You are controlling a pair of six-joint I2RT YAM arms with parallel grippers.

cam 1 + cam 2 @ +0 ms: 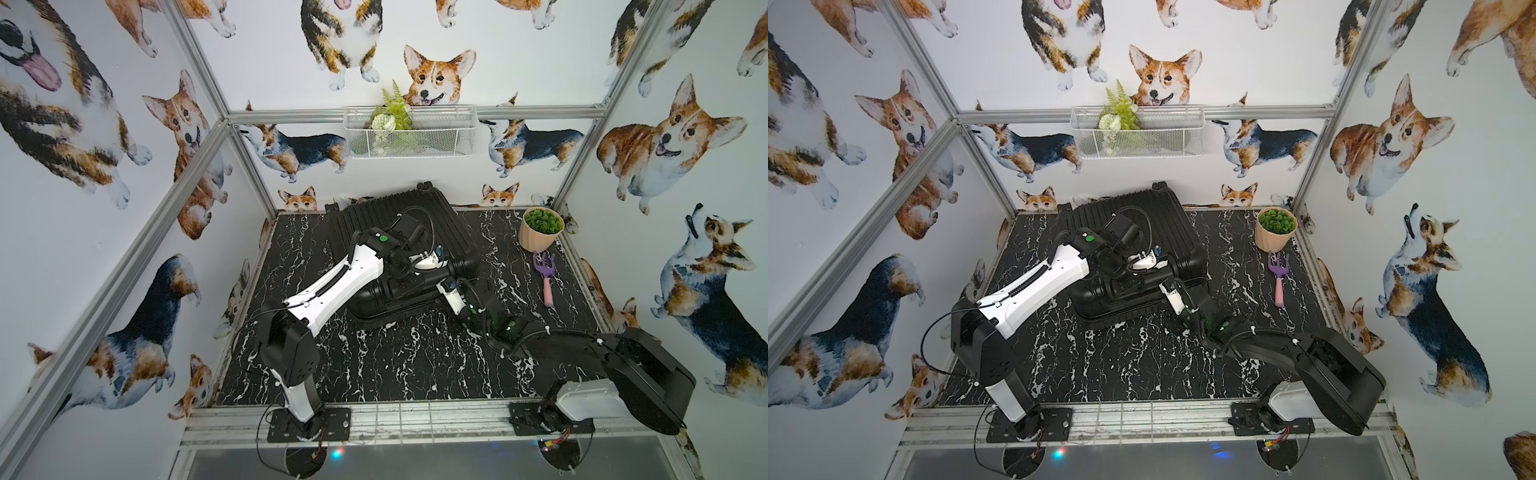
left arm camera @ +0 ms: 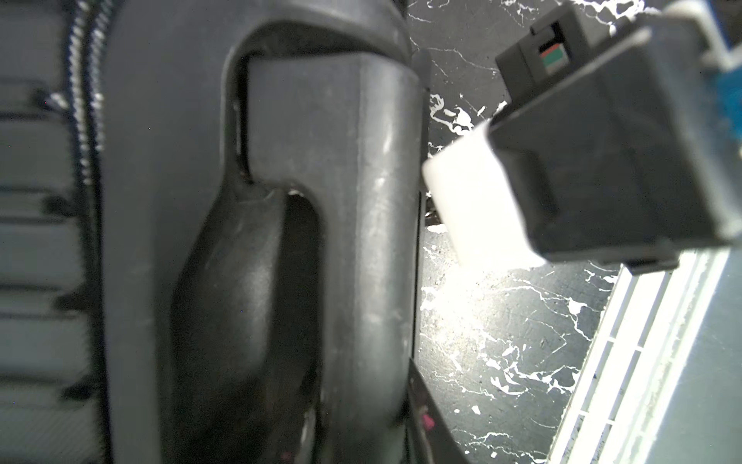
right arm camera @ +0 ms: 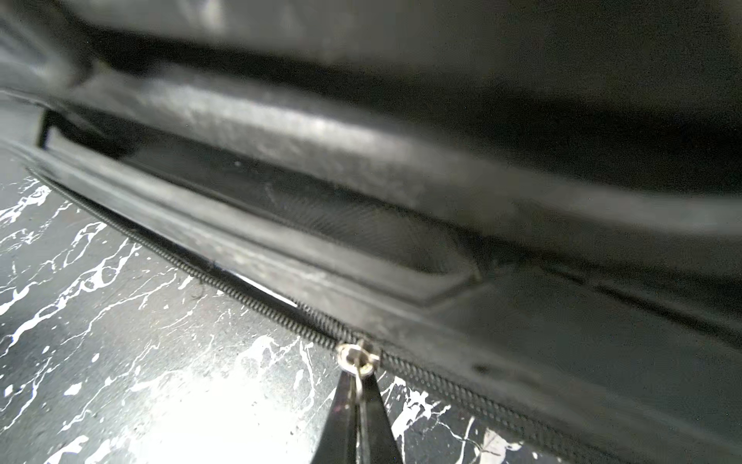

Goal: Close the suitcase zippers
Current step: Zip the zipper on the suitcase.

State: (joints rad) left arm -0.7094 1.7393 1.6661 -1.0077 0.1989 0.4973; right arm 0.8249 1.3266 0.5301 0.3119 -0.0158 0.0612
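Marbled table (image 1: 395, 365): suitcase (image 1: 455, 232), zippers (image 3: 441, 383) seemingly part-closed.

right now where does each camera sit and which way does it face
top views: high over the front edge, looking down and back at the black ribbed hard-shell suitcase on the black marble-pattern table; left arm and right arm show whole.
left wrist: close above the suitcase's moulded black handle; the right arm's white and black end shows.
right wrist: low beside the black zip band; right fingers pinch the silver zip pull.
shared: both wrist views catch suitcase and table.
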